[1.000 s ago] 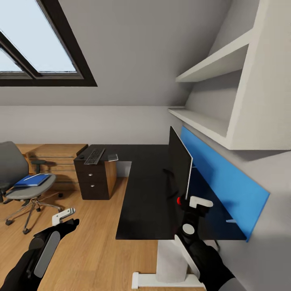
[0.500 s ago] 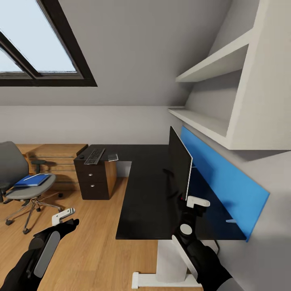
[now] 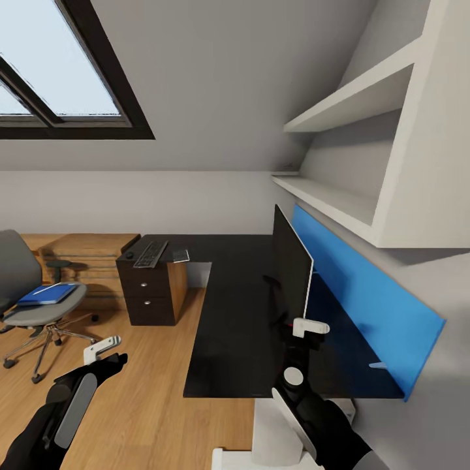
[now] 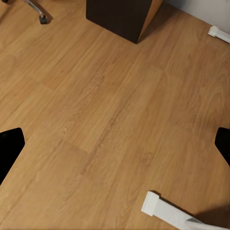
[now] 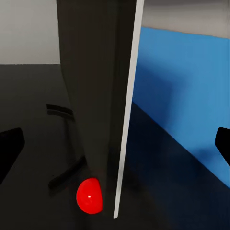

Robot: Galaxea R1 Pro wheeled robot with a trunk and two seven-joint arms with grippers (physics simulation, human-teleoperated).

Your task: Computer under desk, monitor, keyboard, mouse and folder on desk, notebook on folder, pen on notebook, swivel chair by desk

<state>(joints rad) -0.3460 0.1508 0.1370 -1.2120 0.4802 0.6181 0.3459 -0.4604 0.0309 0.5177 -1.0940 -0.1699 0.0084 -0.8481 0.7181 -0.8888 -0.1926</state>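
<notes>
The monitor (image 3: 291,266) stands edge-on on the black desk (image 3: 228,320). My right gripper (image 3: 305,328) is open at its near edge, and the screen edge (image 5: 125,120) lies between the fingertips without touching. The keyboard (image 3: 150,253), the mouse (image 3: 129,254) and a small grey flat thing (image 3: 182,254), perhaps the notebook, lie on the desk's far end. The blue folder (image 3: 46,294) rests on the swivel chair (image 3: 39,313), with a thin white pen (image 3: 51,285) on it. My left gripper (image 3: 106,356) hangs open over the wood floor (image 4: 105,110). The computer is out of view.
A blue panel (image 3: 369,294) and white shelves (image 3: 333,196) line the wall behind the monitor. The drawer unit (image 3: 151,294) and a light-wood cabinet (image 3: 91,251) stand at the back. The desk's white foot (image 4: 165,210) lies on the floor. A red spot (image 5: 89,195) glows low on the screen.
The head view has shifted a little, sliding the chair leftward in the picture. My right gripper has come closer to the monitor's near edge and now hides the red spot there.
</notes>
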